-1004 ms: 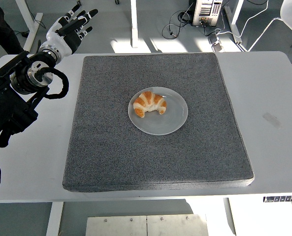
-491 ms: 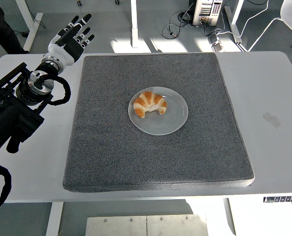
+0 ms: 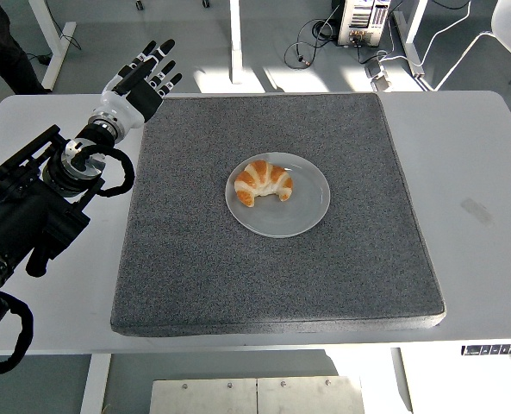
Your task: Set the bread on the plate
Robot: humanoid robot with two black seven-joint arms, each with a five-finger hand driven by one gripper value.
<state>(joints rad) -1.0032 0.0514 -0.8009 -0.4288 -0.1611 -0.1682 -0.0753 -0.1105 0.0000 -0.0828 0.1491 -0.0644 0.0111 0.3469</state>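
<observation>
Head view: bread (image 3: 264, 182) lies on the plate (image 3: 309, 214), toward its 10 o'clock rim. Your left hand (image 3: 140, 79) hovers at the mat's (image 3: 195, 276) 11 o'clock corner, fingers spread, empty; placement looks complete.

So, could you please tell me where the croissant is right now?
In the head view, the croissant lies on the upper-left part of the grey plate, near the middle of the dark grey mat.

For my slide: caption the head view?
Croissant resting on plate; left robot hand open at gray mat's far-left corner.
</observation>
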